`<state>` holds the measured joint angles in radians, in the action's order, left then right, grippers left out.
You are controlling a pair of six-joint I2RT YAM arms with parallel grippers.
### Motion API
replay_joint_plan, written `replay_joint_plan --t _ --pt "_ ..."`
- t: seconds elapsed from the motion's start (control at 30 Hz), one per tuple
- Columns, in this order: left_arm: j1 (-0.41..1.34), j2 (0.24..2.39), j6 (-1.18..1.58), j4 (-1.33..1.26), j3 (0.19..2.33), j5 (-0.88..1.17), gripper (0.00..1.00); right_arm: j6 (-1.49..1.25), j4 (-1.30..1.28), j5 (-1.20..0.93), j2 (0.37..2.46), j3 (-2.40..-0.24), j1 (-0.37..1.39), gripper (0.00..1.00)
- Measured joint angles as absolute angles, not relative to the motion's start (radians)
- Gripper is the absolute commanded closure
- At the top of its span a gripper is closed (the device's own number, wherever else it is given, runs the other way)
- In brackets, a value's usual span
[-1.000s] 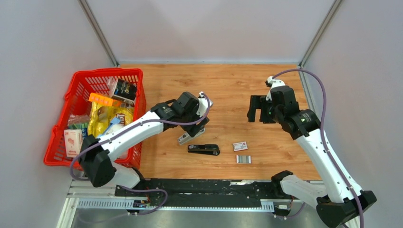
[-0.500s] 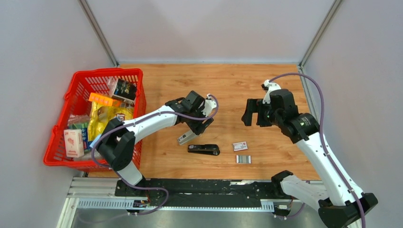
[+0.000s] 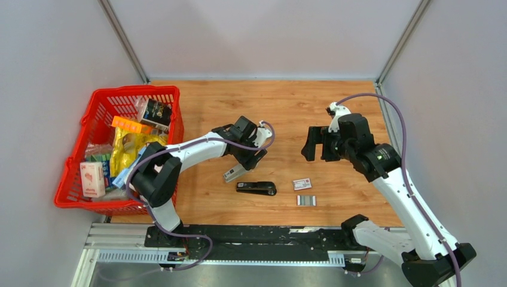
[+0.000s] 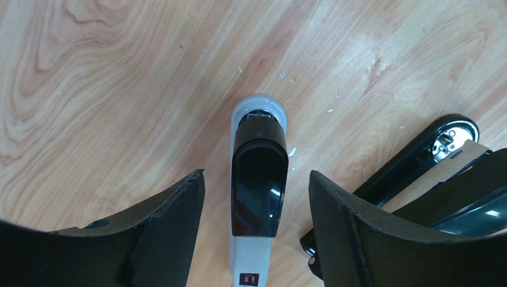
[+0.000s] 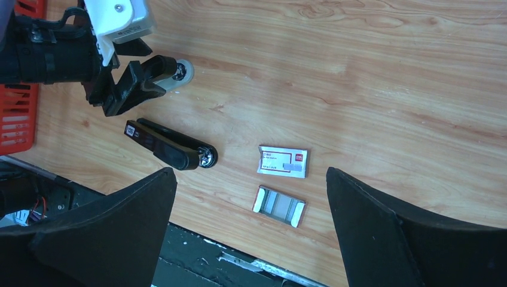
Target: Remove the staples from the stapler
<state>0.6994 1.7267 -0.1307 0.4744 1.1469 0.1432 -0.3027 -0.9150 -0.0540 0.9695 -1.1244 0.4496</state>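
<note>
Left gripper [image 4: 256, 179] is open, jaws either side of the small grey-and-black stapler [image 4: 258, 155] at centre of the left wrist view, gaps on both sides: lined up to pinch it, nothing held. Right gripper [image 5: 249, 176] is wide open, empty and hanging high, probably to stay clear. Staples [image 5: 279, 205] sit in a tray [image 5: 258, 199] lower centre of the right wrist view, just below the red-and-white box [image 5: 282, 161], right of the black stapler [image 5: 170, 146].

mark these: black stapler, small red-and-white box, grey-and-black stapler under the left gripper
Glossy black plastic stapler [image 5: 170, 144]: right wrist view, mid-body.
Small flat red-and-white box [image 5: 283, 162]: right wrist view, centre of its face.
Grey-based, black-topped stapler [image 4: 259, 179]: left wrist view, black top.
</note>
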Motion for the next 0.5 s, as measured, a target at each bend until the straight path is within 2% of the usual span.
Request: replay_joint_plan --t 0.33,0.47,0.5 --pt "0.699 1.741 -0.14 0.474 1.139 0.138 0.37 -0.307 -0.907 -0.055 0.969 -1.111 0.452 0.0" --pt "0.699 1.741 -0.141 0.476 1.139 0.128 0.46 -0.308 -0.907 -0.055 0.969 -1.111 0.458 0.0" --pt "0.699 1.741 -0.141 0.477 1.139 0.123 0.5 -0.309 -0.907 -0.055 0.969 -1.111 0.458 0.0"
